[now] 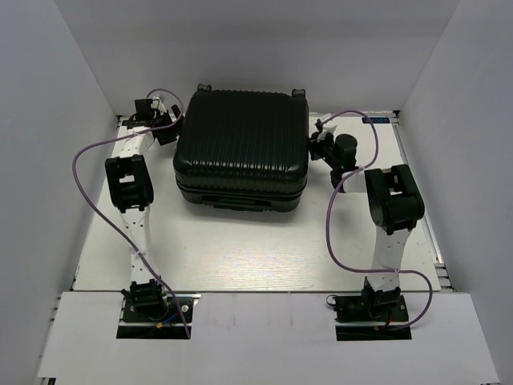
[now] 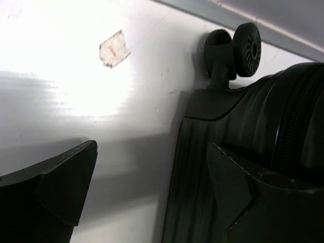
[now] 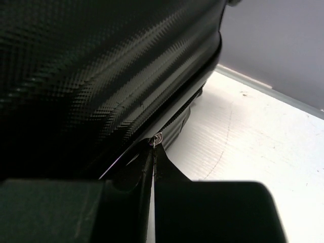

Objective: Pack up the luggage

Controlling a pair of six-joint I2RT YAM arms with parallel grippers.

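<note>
The luggage (image 1: 240,144) is a black ribbed suitcase lying flat and closed at the back middle of the table. My left gripper (image 1: 166,122) is at its rear left corner, open and empty; in the left wrist view (image 2: 152,187) its right finger (image 2: 243,187) lies against the shell (image 2: 228,126) below the wheels (image 2: 238,48). My right gripper (image 1: 315,146) is at the suitcase's right side. In the right wrist view (image 3: 154,148) its fingers are pressed together on a small metal zipper pull (image 3: 157,138) at the zip seam under the shell (image 3: 101,66).
White walls enclose the white table (image 1: 240,257) on the left, back and right. A small paper sticker (image 2: 114,48) lies on the white surface near the left gripper. Purple cables (image 1: 88,184) loop beside both arms.
</note>
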